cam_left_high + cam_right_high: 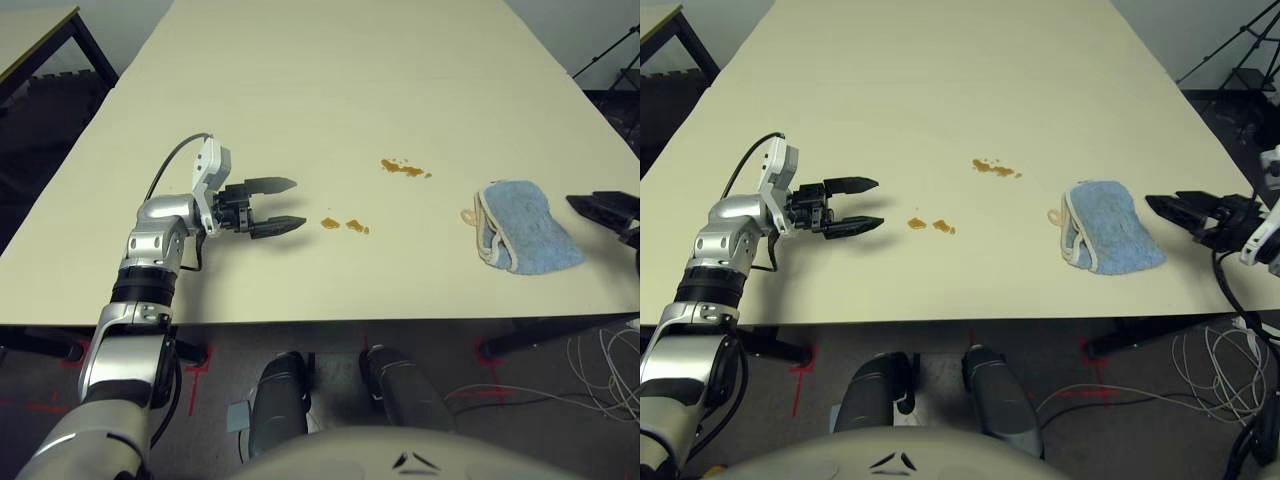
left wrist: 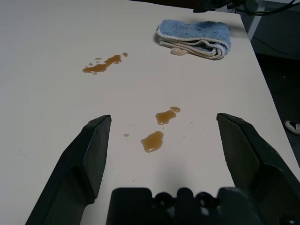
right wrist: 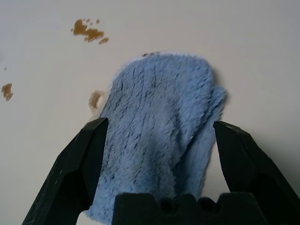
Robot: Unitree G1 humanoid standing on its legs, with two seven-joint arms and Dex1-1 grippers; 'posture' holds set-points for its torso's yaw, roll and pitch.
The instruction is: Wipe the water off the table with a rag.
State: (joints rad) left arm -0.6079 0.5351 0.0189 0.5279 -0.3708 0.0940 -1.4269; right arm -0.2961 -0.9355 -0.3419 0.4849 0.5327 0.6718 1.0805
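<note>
Rag: blue rag (image 1: pixel 530 225) lying folded right of center in the left eye view, its pale loop (image 1: pixel 467 216) pointing left.
Water, far patch: orange-brown splotch (image 1: pixel 405 168) sitting up and left of the rag, small drops dotting its edges.
Water, near patch: two small puddles (image 1: pixel 345 224) lying near the middle of the frame, left of the rag.
Right gripper (image 1: pixel 1161 197): hovering at the right of the right eye view, just beside the rag; fingers standing spread, pinching nothing.
Left gripper (image 1: pixel 302 202): reaching in from the left, pointing at the near puddles; fingers standing spread, holding nothing.
Table (image 1: pixel 300 100): pale top spreading across the frame, bearing rag and water.
Floor: loose cables (image 1: pixel 1230 370) trailing at lower right.
</note>
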